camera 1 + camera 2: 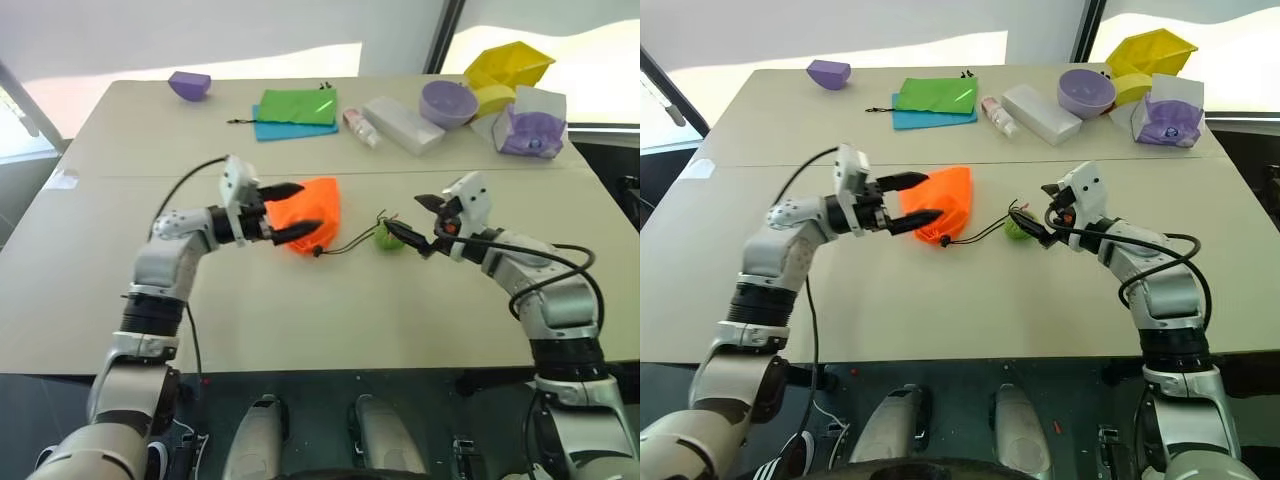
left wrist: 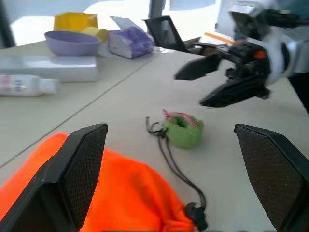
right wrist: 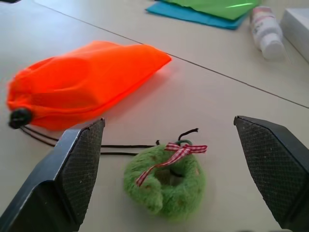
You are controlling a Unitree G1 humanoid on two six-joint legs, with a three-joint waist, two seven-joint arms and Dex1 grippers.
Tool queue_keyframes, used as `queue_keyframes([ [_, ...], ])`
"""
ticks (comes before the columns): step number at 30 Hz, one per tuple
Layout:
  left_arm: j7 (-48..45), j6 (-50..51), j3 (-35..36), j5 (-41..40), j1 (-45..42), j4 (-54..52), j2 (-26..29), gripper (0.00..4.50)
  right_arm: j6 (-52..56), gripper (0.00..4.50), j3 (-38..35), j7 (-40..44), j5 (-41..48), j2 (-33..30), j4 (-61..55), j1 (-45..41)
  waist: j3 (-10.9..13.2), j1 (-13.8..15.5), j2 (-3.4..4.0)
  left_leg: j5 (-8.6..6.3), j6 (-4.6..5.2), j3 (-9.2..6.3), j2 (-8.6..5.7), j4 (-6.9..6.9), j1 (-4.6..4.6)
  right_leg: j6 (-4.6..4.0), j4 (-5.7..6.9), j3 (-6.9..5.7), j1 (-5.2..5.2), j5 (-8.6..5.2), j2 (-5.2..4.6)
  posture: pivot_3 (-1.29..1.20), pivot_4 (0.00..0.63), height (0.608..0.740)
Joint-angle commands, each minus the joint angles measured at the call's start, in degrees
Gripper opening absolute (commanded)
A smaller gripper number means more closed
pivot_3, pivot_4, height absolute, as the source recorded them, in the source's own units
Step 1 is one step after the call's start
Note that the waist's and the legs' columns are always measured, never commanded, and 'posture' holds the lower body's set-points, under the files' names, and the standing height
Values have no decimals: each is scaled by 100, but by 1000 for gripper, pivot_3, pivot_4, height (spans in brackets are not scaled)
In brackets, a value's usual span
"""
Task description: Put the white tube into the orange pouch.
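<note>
Both grippers, left gripper and right gripper, are hanging wide open and empty beside the orange pouch; a careless sweep risks snagging its cord.

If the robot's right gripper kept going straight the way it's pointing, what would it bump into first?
Probably the fuzzy green ball, lying on the table just ahead of the open right gripper. Beyond it lies the orange pouch.

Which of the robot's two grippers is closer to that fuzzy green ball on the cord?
The right. The right gripper hangs open right beside the fuzzy green ball. The left gripper is open over the orange pouch, farther away along the cord.
</note>
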Motion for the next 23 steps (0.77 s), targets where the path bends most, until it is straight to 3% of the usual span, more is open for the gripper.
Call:
queue_keyframes([
  [1,510,-75,526,-212,51,-369,54,4500,-117,4471,-212,331,330,-156,-640,109,0,19,0,0,0,0,0,0,0,0,-1,-1,1,0,-1,0,150,740],
  [5,926,317,870,-325,344,-573,256,4500,-173,4471,-121,609,377,-289,-965,616,0,28,-1,0,0,-1,1,2,0,0,-4,-1,7,0,-5,0,150,740],
  [11,1430,-107,1320,72,1488,-514,765,4500,-377,4471,107,965,249,-433,-1384,1528,1,6,-1,0,0,1,10,-2,4,0,-4,2,4,0,-3,0,150,740],
  [23,1912,-787,1759,65,2381,-265,675,4500,-922,4471,407,953,-277,-358,-500,1301,2,57,-9,19,4,1,13,5,9,-14,-6,1,16,11,-10,0,150,740],
])
